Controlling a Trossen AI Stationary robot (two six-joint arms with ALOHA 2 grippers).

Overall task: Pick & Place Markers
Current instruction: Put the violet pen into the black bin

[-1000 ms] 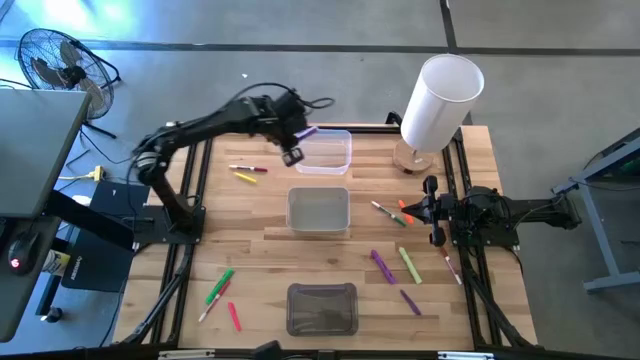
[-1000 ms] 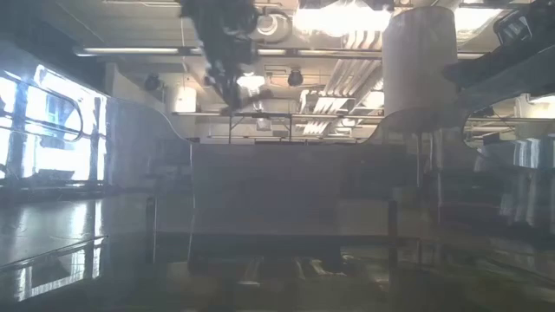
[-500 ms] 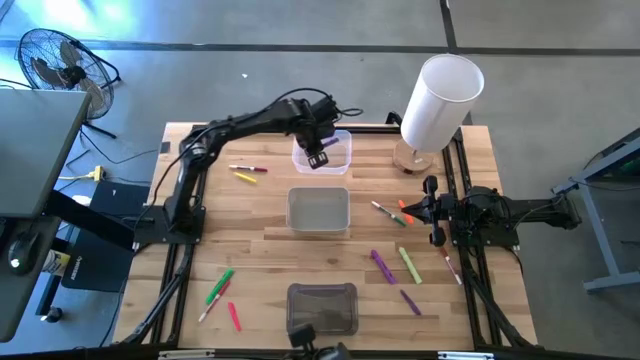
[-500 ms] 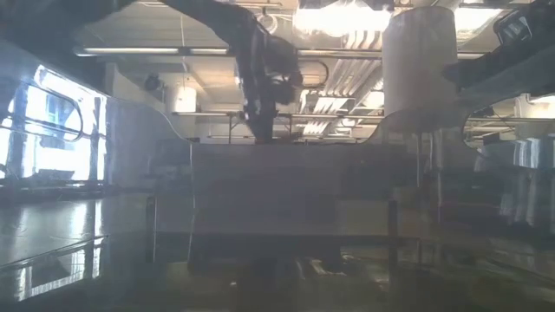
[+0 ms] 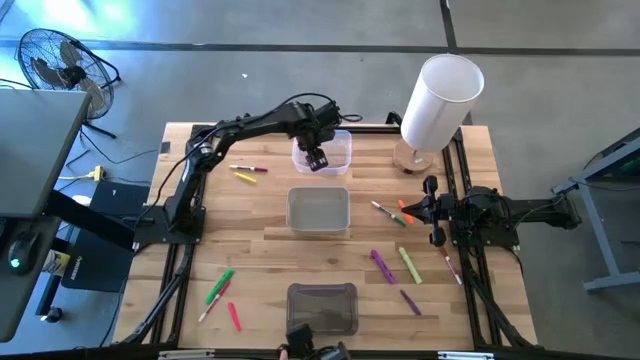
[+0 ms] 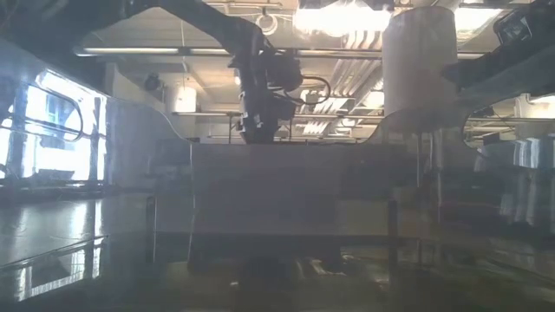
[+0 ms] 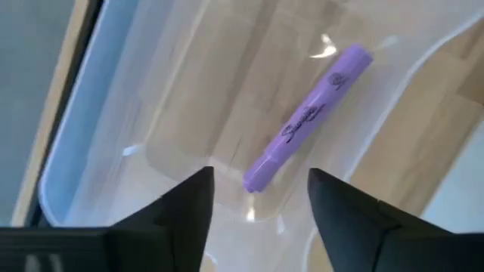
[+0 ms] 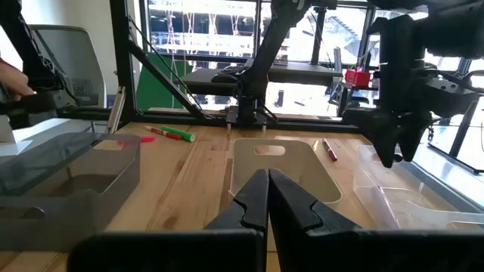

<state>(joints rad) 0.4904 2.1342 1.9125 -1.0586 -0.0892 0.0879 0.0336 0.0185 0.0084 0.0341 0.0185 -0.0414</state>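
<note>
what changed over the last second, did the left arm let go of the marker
Yes. The left end effector carried the purple marker from beside the far clear bin to over it, then opened; the marker now lies loose on the bin's floor, clear of the fingers. The right end effector stayed shut and parked at the table's right side, and the markers scattered on the table kept their places.

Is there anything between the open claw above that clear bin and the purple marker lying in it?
No. In the left wrist view the left gripper hangs open over the purple marker in the clear bin, with nothing between them.
</note>
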